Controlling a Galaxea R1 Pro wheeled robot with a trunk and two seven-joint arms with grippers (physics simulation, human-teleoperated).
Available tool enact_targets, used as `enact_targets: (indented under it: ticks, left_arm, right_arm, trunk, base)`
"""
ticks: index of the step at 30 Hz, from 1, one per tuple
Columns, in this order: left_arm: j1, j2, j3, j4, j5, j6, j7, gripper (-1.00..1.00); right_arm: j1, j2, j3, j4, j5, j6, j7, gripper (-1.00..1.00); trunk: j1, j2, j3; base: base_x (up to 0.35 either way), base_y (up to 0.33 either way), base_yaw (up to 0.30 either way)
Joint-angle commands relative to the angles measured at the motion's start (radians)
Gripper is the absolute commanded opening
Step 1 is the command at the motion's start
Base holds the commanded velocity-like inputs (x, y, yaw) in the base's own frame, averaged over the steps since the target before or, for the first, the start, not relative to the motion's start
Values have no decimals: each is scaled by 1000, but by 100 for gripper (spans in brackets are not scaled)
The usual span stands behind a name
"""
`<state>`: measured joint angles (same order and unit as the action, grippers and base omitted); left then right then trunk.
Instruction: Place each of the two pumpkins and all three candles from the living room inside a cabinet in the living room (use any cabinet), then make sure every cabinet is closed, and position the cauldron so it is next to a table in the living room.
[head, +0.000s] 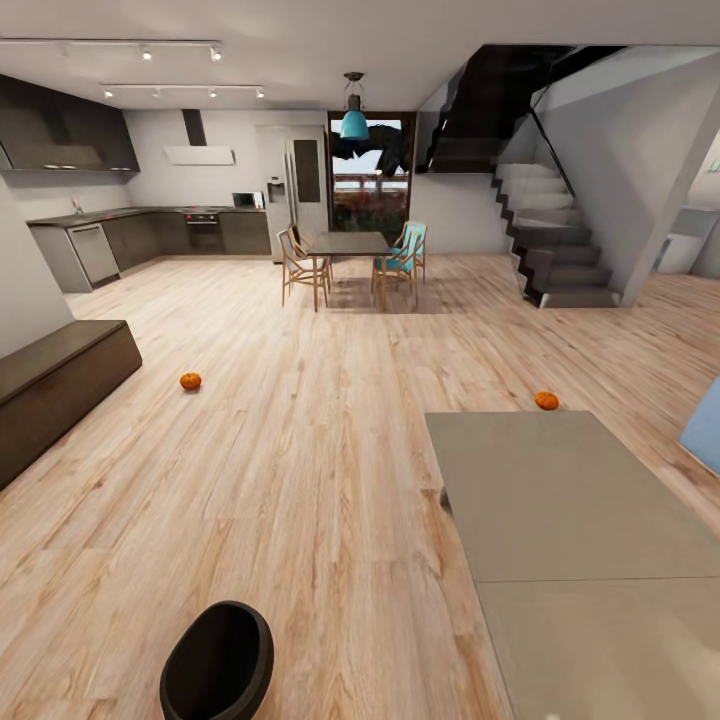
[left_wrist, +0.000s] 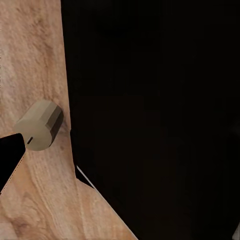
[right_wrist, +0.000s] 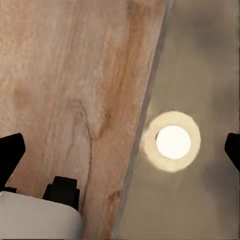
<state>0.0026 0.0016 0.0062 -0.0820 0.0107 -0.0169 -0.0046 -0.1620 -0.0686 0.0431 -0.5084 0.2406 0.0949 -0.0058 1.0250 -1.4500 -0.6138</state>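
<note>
While you look out over the open room from the head camera, your far left holds a long, low dark-brown cabinet (head: 60, 385) against the wall, its front shut as far as you can see. Just to its right, out on the bare wood floor (head: 300, 450), sits one small orange pumpkin (head: 190, 381), well apart from the cabinet. Near the bottom edge, close in front of you, is the black cauldron (head: 218, 663), its wide mouth tilted toward the camera.

Further back at the centre you have a dining table (head: 347, 243) with chairs (head: 300, 265) on both sides under a teal hanging lamp (head: 354, 122), and the kitchen counters (head: 130, 235) run along the left rear wall. A dark staircase (head: 545, 235) climbs at the right rear.

On your right, the grey coffee table (head: 570, 520) fills the lower corner, and the second pumpkin (head: 546, 400) lies on the floor just beyond its far edge.

Your left wrist camera shows a stubby pale cylinder (left_wrist: 40, 125) standing upright on the wood next to a large dark shape; whether it is a candle is unclear, and you cannot tell how that gripper stands. Your right wrist camera shows two dark fingertips (right_wrist: 11, 152) at opposite edges, spread wide with nothing between them, over the line where wood meets a grey surface with a bright round spot (right_wrist: 173, 142).
</note>
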Motion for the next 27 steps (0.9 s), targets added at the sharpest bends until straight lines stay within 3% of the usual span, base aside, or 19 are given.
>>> enact_targets:
  ticks: [1,3,6,11,17,18,20,24,27]
  left_arm:
    - [0,0,0,-9,0,0,0,100]
    - [0,4,0,-29,-1,3,0,100]
    - [-4,29,1,-83,-2,11,0,100]
    - [-26,114,8,-208,0,19,-1,100]
    - [-72,141,13,-376,0,109,-1,100]
    - [-82,144,15,-432,0,149,-2,100]
    - [-104,143,30,-657,1,287,-5,100]
    - [-118,130,46,-1006,3,404,-9,100]
    - [-120,115,44,-1183,3,514,-15,100]
  right_arm:
    - [1,0,-1,-62,-1,31,1,100]
    - [1,3,0,-127,-2,57,2,100]
    - [0,22,0,-204,-3,75,3,100]
    - [-5,70,0,-334,-2,85,2,100]
    - [-23,91,0,-448,-2,88,2,100]
    - [-28,96,0,-465,-2,88,2,100]
    - [-75,104,0,-495,-4,89,4,100]
    - [-148,106,0,-504,-7,100,5,100]
    - [-161,107,0,-519,-7,121,6,100]
  trunk:
    - [0,0,0]
    - [0,0,0]
    - [0,0,0]
    - [0,0,0]
    - [0,0,0]
    - [0,0,0]
    - [0,0,0]
    - [0,0,0]
    - [0,0,0]
  base:
    - [0,0,0]
    - [0,0,0]
    - [0,0,0]
    - [0,0,0]
    - [0,0,0]
    - [0,0,0]
    - [0,0,0]
    - [0,0,0]
    - [0,0,0]
